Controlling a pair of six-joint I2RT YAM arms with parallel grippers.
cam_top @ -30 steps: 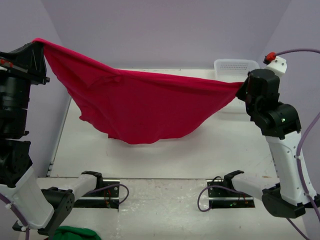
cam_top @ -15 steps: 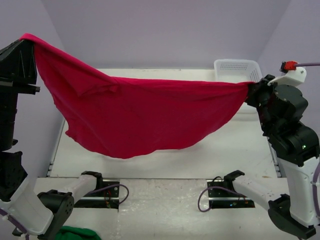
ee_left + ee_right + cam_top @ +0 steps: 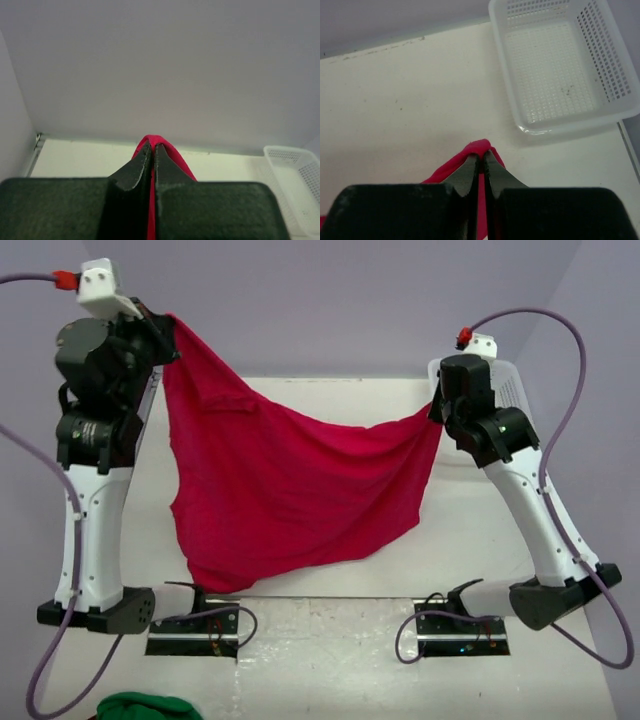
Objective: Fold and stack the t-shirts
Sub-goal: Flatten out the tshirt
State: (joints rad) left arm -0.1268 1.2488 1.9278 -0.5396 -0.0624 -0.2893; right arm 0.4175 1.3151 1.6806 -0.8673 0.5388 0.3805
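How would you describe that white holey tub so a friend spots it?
On the white table, look to the far right corner behind the right arm. A shallow rectangular basket sits there. Unlike the red t-shirt hanging nearby, it is rigid white plastic mesh.

T-shirt [image 3: 290,490] slacker, its span narrower.

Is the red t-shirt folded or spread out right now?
Spread: the red t-shirt hangs as one sagging sheet between the left hand and right hand, each pinching an end.

My left fingers [image 3: 131,175] and right fingers [image 3: 462,176] are black. The t-shirt [image 3: 290,480] is plain bright red. The mesh basket [image 3: 550,75] is white, the surface [image 3: 395,100] off-white, a cloth heap [image 3: 140,706] green.
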